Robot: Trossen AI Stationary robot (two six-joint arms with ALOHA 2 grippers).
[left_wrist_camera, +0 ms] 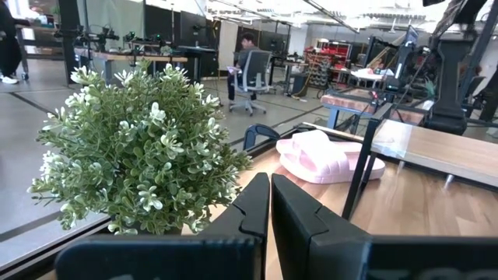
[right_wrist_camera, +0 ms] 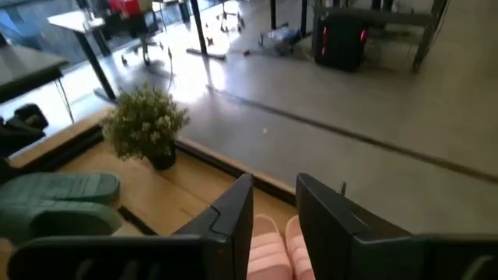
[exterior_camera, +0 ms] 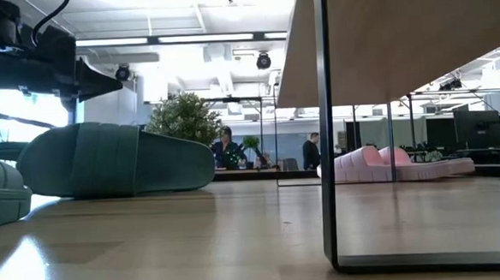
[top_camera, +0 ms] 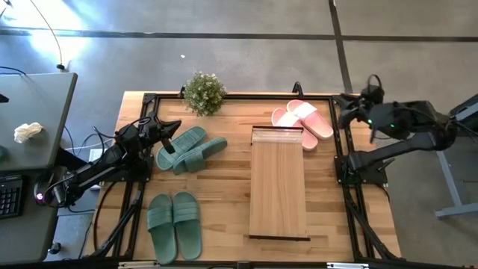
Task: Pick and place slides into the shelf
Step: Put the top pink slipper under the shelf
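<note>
Three pairs of slides lie on the tabletop (top_camera: pixel 328 224) and none is on the shelf (top_camera: pixel 278 187) yet, so the task looks barely begun. Nearest the front edge, one green pair (top_camera: pixel 174 224) sits side by side, soles down, well apart from the shelf's left side. The shelf runs lengthwise down the middle, its plank top bare, placed where either arm can reach a long side. Farther back on the left, the second green pair (top_camera: pixel 191 149) lies angled and overlapping, just beside the left gripper (top_camera: pixel 173 127), whose fingers (left_wrist_camera: pixel 257 214) are pressed together on nothing; that arm seems to wait there, aimed past the slides toward the plant (top_camera: pixel 204 93) at the back edge. At the back right, the pink pair (top_camera: pixel 302 121) rests touching the shelf's far end, one slide partly on the other. The right gripper (top_camera: pixel 347 104) hangs off the tabletop's right rear corner, looking down toward the pink pair (right_wrist_camera: pixel 272 253), its fingers (right_wrist_camera: pixel 233 210) parted with a clear gap and empty, likely readying a grasp of a pink slide.
</note>
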